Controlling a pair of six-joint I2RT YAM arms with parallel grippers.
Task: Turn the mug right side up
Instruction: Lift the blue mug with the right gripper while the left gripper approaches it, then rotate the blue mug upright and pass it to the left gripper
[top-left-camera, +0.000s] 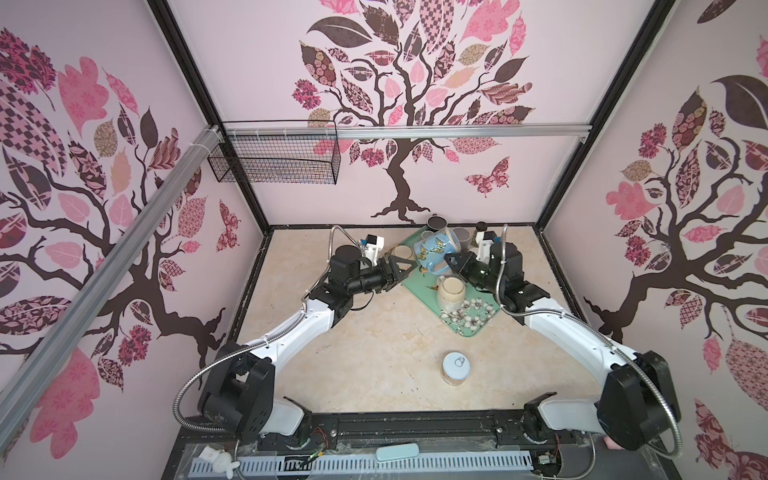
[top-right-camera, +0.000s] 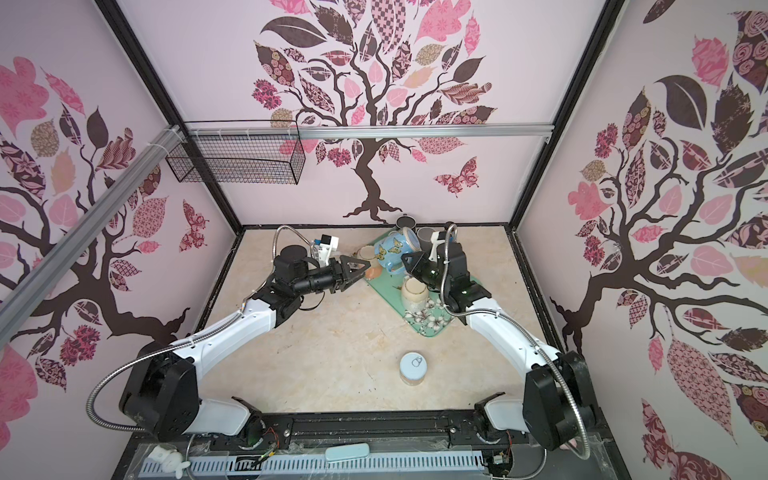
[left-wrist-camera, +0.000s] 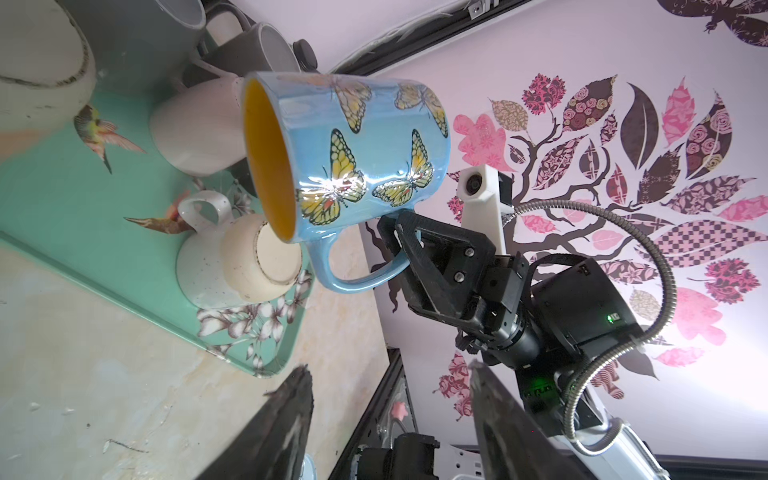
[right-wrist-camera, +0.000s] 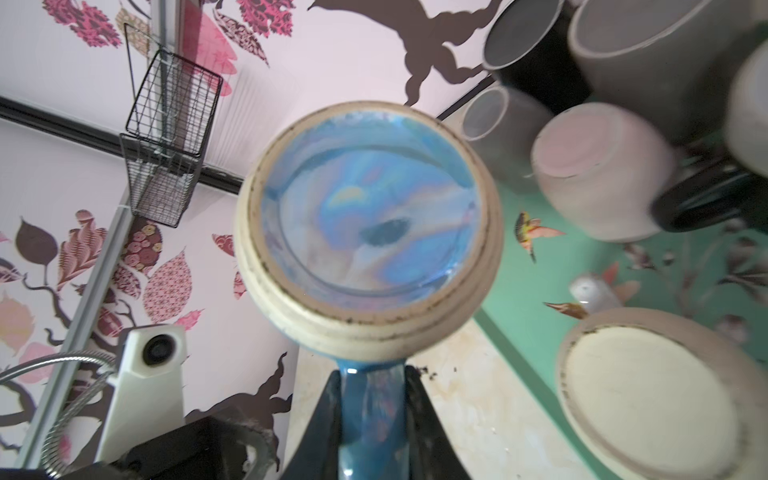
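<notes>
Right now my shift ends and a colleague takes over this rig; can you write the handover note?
Right gripper: shut on the handle of the blue butterfly mug.
Left gripper: open, empty, beside the mug.
Mug: held in the air over the green tray, tipped roughly on its side.
Done: mug grasped and raised.
Left: turn it mouth up, set it down, release.

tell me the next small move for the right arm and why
Probably roll the right gripper until the mouth of the blue mug faces up: it is shut on the handle, and the mug hangs on its side above the tray.
</notes>
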